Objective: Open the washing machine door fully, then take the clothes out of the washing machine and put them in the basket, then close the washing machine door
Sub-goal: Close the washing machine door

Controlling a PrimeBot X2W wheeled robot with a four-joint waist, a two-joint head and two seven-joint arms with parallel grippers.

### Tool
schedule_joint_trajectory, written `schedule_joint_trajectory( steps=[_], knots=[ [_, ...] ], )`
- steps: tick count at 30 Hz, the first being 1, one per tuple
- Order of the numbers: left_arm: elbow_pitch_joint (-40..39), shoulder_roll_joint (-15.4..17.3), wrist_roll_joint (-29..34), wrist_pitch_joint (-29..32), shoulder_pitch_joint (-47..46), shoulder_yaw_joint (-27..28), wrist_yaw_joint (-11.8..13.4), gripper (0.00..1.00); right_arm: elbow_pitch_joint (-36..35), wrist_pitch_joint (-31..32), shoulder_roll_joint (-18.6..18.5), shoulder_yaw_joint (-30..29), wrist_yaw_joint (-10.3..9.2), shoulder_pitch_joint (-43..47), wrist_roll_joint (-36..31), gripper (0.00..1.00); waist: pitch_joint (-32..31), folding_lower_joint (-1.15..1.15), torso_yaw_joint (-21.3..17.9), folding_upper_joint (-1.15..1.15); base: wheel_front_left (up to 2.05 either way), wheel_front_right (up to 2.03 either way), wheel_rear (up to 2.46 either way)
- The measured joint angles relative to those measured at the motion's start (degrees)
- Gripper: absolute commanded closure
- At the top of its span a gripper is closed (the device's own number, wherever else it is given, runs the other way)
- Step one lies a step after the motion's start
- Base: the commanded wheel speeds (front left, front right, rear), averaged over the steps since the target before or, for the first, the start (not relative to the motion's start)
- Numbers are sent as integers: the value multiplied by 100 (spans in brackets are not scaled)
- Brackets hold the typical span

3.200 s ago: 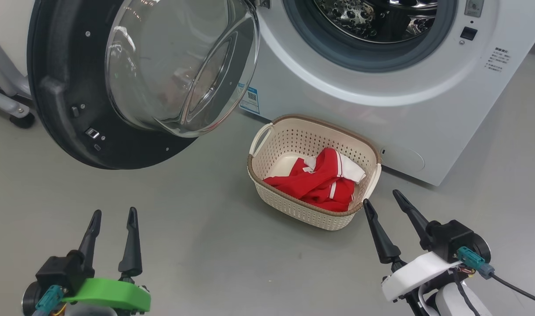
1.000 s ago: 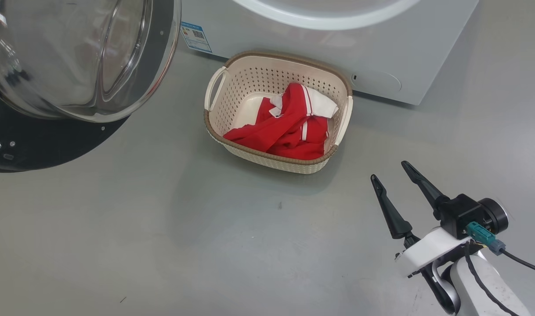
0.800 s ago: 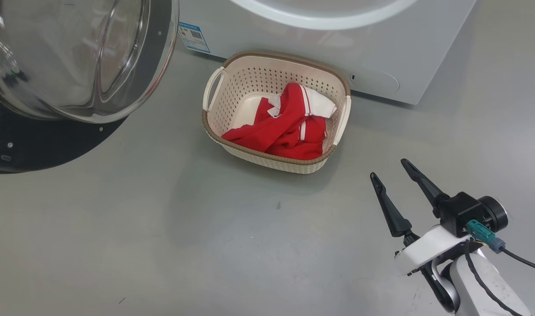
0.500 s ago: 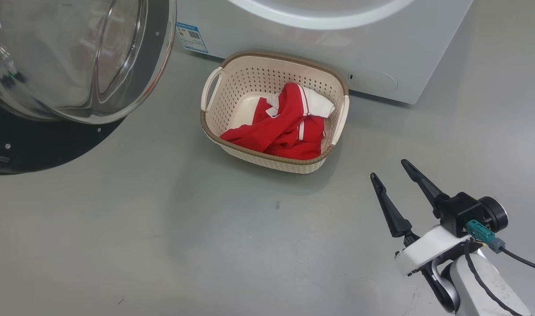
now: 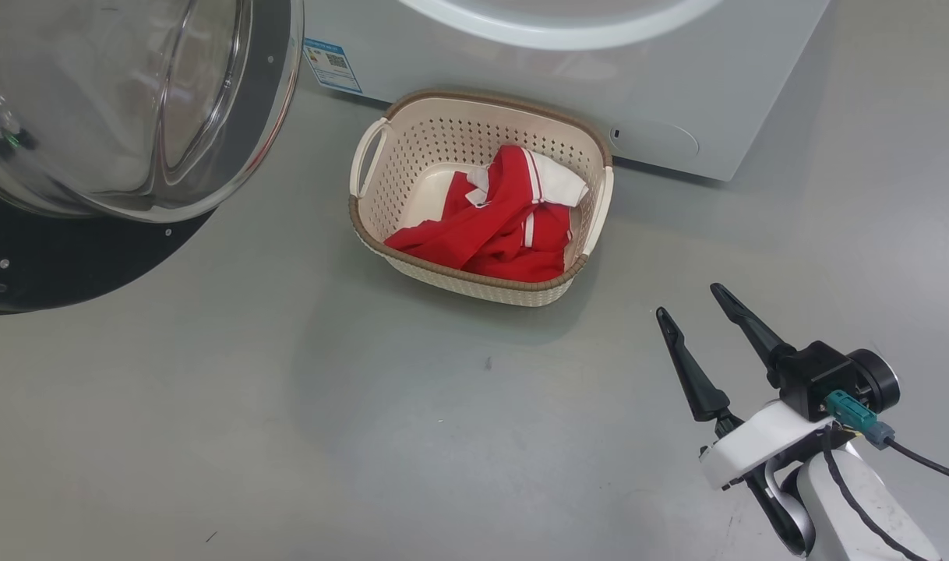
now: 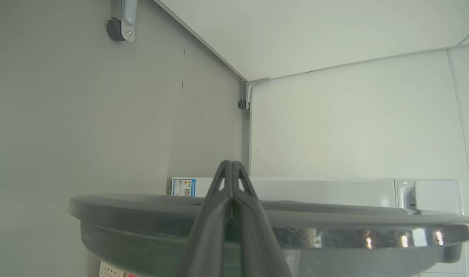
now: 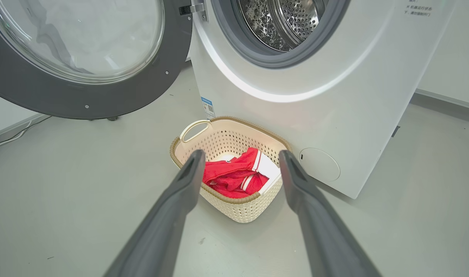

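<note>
**Door** (image 5: 124, 117): Hung from the hinge at the left of the washing machine (image 5: 568, 86) opening. It was swung wide out from the front, its glass bowl facing the room. In the left wrist view its dark rim (image 6: 334, 219) ran edge-on across the frame, with the machine's side and blue label beyond it.

**Left claw** (image 6: 231, 168): Fingers pressed together, nothing between them. It lay across the door's rim on the side away from the machine, pointing toward the machine. Whether it touched the rim could not be told.

**Washing machine** (image 7: 334, 96): Steel drum open to view and, as far as could be seen, bare of cloth.

**Basket** (image 5: 474, 287): On the floor just before the machine's base, below the opening.

**Clothes** (image 5: 498, 234): A red garment with white trim, heaped inside the basket, out of the machine.

**Right claw** (image 5: 689, 300): Fingers spread apart and empty. It was out from the machine's right front corner, well apart from the door.

**Note:** Only the closing appeared left to do. The door lay directly ahead of the left claw with its rim edge-on to the fingers, but a push on its outer face toward the machine would probably swing it home. The left arm was much the nearer.
</note>
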Motion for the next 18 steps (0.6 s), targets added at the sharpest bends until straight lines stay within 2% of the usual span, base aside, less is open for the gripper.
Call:
schedule_joint_trajectory(
  steps=[18],
  knots=[
    [165, 125, -137, 605, -19, -129, 0, 100, 24, -26, 13, -1, 0, -50, 2, 0, 9, 0, -39, 0, 0, 0, 0]
  ],
)
